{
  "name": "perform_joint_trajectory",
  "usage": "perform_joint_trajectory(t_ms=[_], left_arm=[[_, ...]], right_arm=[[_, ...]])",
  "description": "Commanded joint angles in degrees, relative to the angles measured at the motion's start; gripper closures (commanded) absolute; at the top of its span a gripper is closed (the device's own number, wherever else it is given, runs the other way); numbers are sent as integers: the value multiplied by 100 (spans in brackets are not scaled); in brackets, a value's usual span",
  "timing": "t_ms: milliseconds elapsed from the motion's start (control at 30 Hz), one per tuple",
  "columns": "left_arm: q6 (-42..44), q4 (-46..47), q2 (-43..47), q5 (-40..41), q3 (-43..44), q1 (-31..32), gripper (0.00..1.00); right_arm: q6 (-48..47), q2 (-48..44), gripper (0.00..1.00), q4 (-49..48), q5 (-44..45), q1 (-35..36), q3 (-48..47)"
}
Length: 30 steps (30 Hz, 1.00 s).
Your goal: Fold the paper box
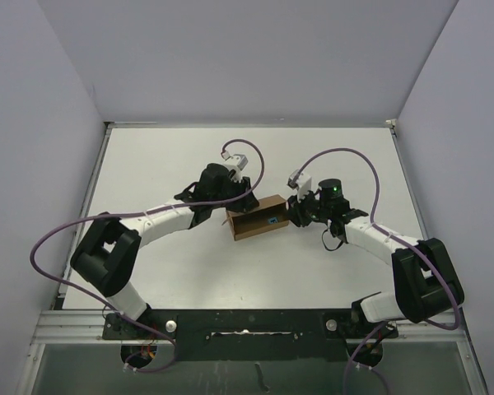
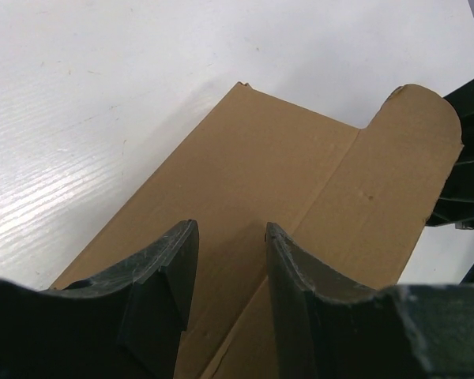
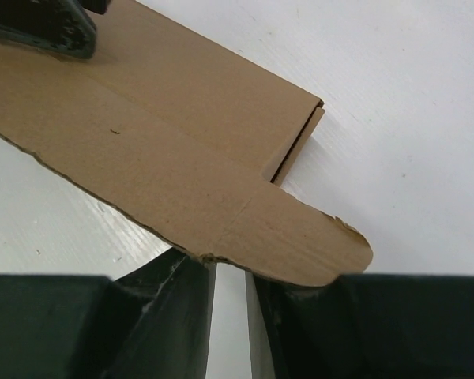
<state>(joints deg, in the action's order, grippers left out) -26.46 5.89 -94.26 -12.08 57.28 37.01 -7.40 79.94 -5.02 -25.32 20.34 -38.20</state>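
left gripper (image 2: 229, 237) half-parted over paper box (image 2: 300, 181) | right gripper (image 3: 231, 276) barely parted at its edge, gripping nothing

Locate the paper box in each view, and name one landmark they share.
Top external: paper box at the picture's centre.
Left wrist: paper box fills centre and lower right.
Right wrist: paper box runs upper left to lower centre.
Shared landmark: its rounded tab, in both wrist views; too small from above.

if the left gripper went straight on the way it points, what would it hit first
The box: its brown panel lies right ahead of the left gripper. How near it is, the picture does not tell.
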Motion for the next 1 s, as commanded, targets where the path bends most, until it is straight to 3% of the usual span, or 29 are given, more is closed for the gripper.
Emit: perform_joint_trajectory(t_ms=[0,67,200,400,633,800,967], left_arm=[[-51,320,-158,-95,43,-10,62],[-60,324,-178,-95,25,-19,62],[-51,316,-181,-82,-12,-24,62],[-27,285,-139,-79,-67,-24,62],[-9,273,-102,-109,-165,-19,62],[0,256,-84,-149,-181,-22,62],[27,224,-93,-186,-160,-20,62]], right_arm=[[-32,-136,78,-45,-491,12,-83],[-117,-149,76,35,-681,1,-108],[-622,-210,63,532,-1097,-138,-257],[-1450,-333,62,1470,-1911,-803,-476],[-2173,-951,61,2058,-2196,-1341,-580],[-2078,-1075,66,2230,-2088,-1490,-910],[-1345,-870,84,2112,-2107,-1456,-1417]])
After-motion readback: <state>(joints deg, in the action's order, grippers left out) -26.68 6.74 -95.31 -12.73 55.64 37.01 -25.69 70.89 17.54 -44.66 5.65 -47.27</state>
